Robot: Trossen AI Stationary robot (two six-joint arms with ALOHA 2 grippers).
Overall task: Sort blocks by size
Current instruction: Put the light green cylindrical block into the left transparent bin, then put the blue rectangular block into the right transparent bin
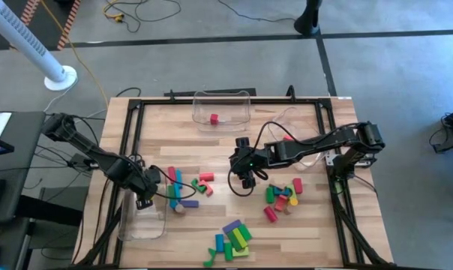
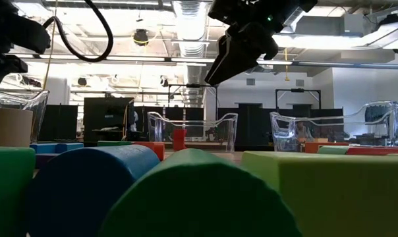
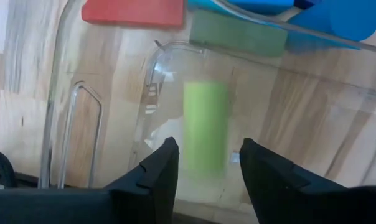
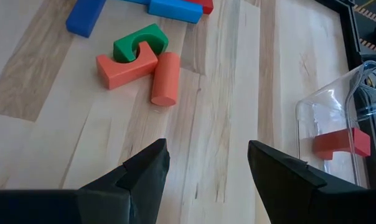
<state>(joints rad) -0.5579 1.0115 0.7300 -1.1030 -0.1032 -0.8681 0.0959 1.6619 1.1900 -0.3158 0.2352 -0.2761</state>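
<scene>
Hanging over a clear bin at the desk's left edge, the left pincer has its fingers apart, and a green cylinder block shows blurred between them, inside the bin walls. Just beside this bin lie red, green and blue blocks. The right pincer is above the bare middle of the desk with fingers wide apart, holding nothing (a red cylinder and a green arch lie ahead of it). More blocks sit near the right arm. Another bin at the far edge holds one red block.
</scene>
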